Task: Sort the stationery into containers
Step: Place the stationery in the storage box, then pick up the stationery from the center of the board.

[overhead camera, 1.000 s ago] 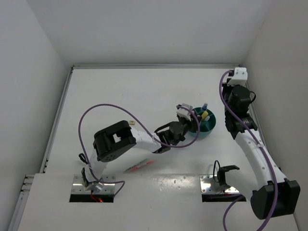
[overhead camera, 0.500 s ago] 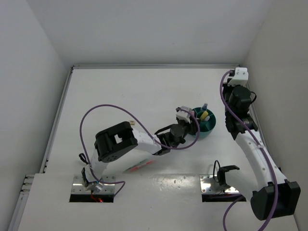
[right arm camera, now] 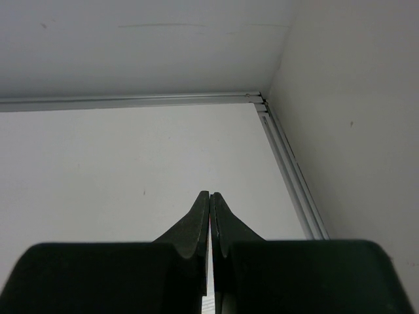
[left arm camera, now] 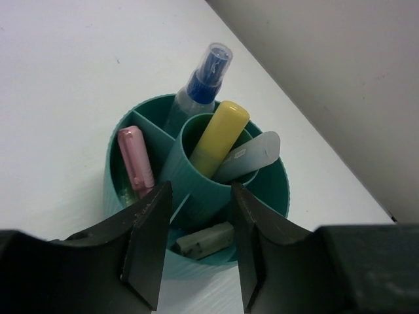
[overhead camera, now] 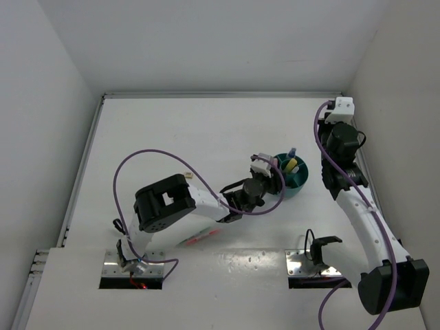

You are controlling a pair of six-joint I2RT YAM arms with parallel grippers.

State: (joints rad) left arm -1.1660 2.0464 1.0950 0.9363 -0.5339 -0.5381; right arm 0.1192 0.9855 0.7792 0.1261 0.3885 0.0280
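- The teal cup (overhead camera: 292, 193) (left arm camera: 113, 190) stands upright on the table (overhead camera: 192, 130), in its right half, about midway between the far and near edges and nearer the right edge.
- The left gripper (overhead camera: 275, 175) (left arm camera: 201, 195) hangs over the cup's rim on the side toward the table's middle. Its jaws stand apart with nothing clamped between them.
- In the left wrist view, a pale green item (left arm camera: 204, 240) lies in the cup's nearest outer compartment, in line with the gap between the two fingers and apart from both.
- A yellow marker (left arm camera: 219, 137) stands tilted in the cup's round inner tube.
- A pale flat item (left arm camera: 252, 156) leans just beside the yellow marker. I cannot tell whether it sits in the inner tube or in the outer ring.
- A clear blue-capped tube (left arm camera: 204, 80) stands in an outer compartment on the far side, its cap well above the rim.
- A pink marker (left arm camera: 135, 160) stands in the next outer compartment, with a divider between it and the tube.
- The right gripper (overhead camera: 342, 106) (right arm camera: 209, 196) is held above the table's far right corner, well apart from the cup. Its jaws are pressed together with nothing between them.
- A thin pink item (overhead camera: 204, 237) lies on the table near the near edge, in plain view just nearer than the left arm and too small to tell more.
- A purple cable (overhead camera: 127, 161) loops above the table beside the left arm.
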